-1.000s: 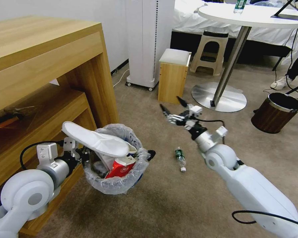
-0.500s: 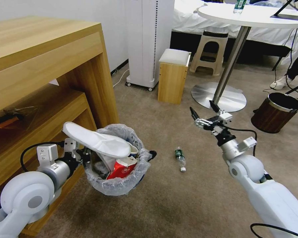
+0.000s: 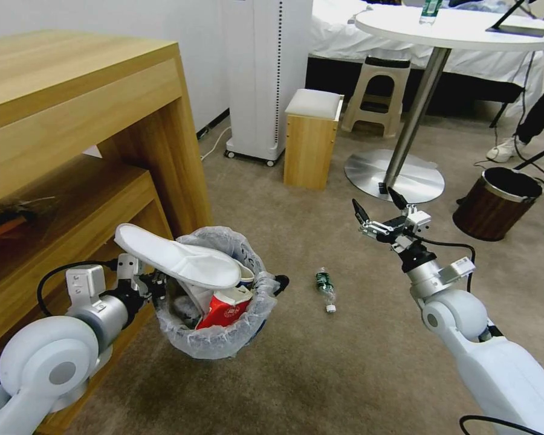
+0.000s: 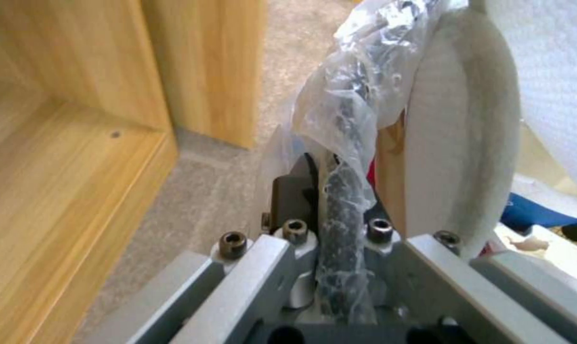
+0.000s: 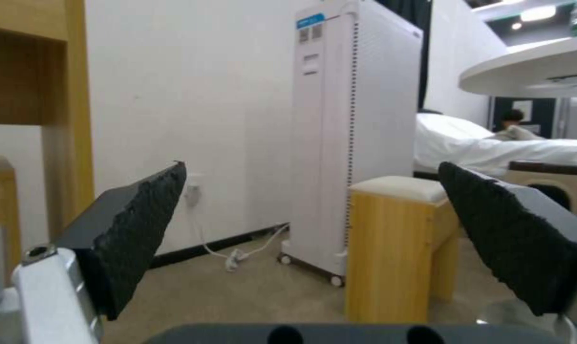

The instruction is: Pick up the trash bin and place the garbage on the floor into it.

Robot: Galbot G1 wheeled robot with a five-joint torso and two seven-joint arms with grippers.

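Note:
The trash bin point(image 3: 239, 329), lined with a crinkled plastic bag, hangs tilted just above the floor point(image 3: 344, 368). My left gripper point(image 3: 156, 284) is shut on its left rim; the left wrist view shows the rim and bag point(image 4: 343, 191) pinched between the jaws. A white slipper point(image 3: 175, 258) lies across the bin's top over a red wrapper point(image 3: 222, 309). A small bottle point(image 3: 325, 289) lies on the carpet right of the bin. My right gripper point(image 3: 378, 208) hovers open and empty above the floor, beyond and to the right of the bottle; its black pads point(image 5: 142, 229) stand wide apart.
A wooden desk with shelves point(image 3: 72, 139) stands close on the left. Ahead are a small wooden stool point(image 3: 311, 142), a white tower unit point(image 3: 263, 72) and a round table's metal base point(image 3: 396, 175). A brown wood-grain bin point(image 3: 495, 202) sits at the right.
My right arm has swung to the right, away from above the bottle, with its gripper still open. The left arm keeps holding the bin. The camera shifted slightly.

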